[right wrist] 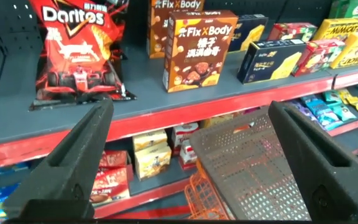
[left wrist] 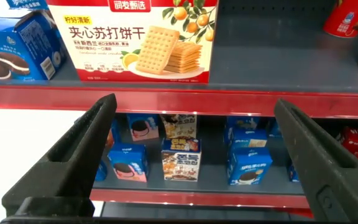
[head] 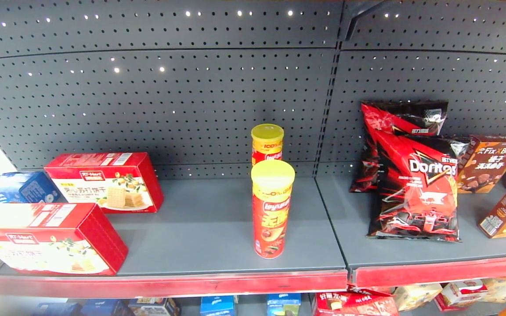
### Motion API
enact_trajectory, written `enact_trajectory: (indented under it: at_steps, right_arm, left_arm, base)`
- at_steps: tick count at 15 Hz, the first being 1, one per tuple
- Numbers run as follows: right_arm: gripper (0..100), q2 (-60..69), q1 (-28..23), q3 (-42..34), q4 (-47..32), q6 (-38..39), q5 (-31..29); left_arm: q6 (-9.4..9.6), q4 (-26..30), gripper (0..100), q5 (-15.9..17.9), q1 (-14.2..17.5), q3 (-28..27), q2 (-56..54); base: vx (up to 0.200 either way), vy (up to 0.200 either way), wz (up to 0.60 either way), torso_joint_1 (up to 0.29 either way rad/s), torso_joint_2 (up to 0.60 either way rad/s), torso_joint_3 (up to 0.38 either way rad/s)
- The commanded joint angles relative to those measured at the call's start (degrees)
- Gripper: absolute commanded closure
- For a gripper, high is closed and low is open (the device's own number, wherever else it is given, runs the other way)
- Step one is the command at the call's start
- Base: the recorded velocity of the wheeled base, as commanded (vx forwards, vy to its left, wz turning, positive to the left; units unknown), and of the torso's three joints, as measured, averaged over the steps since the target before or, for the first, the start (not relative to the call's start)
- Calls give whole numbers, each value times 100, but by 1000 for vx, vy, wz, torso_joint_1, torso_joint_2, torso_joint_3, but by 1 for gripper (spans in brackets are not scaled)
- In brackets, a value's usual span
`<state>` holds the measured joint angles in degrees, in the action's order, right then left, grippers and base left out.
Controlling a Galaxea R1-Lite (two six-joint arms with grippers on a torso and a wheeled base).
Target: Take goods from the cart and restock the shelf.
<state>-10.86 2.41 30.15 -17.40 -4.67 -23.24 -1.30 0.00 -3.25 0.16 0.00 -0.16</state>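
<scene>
Left end effector and right end effector are both spread and empty before the grey, red-edged metal shelf. The brown perforated cart sits below, so the next pick seems not yet begun.

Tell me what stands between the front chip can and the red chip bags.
Nothing: the head view shows bare grey shelf between the can and the bags.

I see the rear can behind the front can on the shelf, cracker boxes left, chip bags right.
</scene>
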Motion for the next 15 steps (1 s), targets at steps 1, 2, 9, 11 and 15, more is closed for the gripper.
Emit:
enact_trajectory:
  at_steps: [1,2,9,11,15]
  right_arm:
    - [0,198,14,26,-1,1,-6]
    - [0,216,14,26,-9,10,3]
    - [0,761,-127,-316,-1,467,65]
    - [0,919,-180,-369,-9,493,144]
    - [0,1042,-224,-633,26,493,337]
  left_arm:
    - [-10,0,0,0,2,0,16]
    - [-10,0,0,-8,2,0,16]
    - [-37,0,0,-8,2,0,16]
    - [-37,0,0,-8,2,0,16]
    - [-37,0,0,-8,2,0,16]
  base:
    - [0,0,0,0,0,0]
    - [0,0,0,0,0,0]
    - [0,0,0,0,0,0]
    - [0,0,0,0,0,0]
    - [0,0,0,0,0,0]
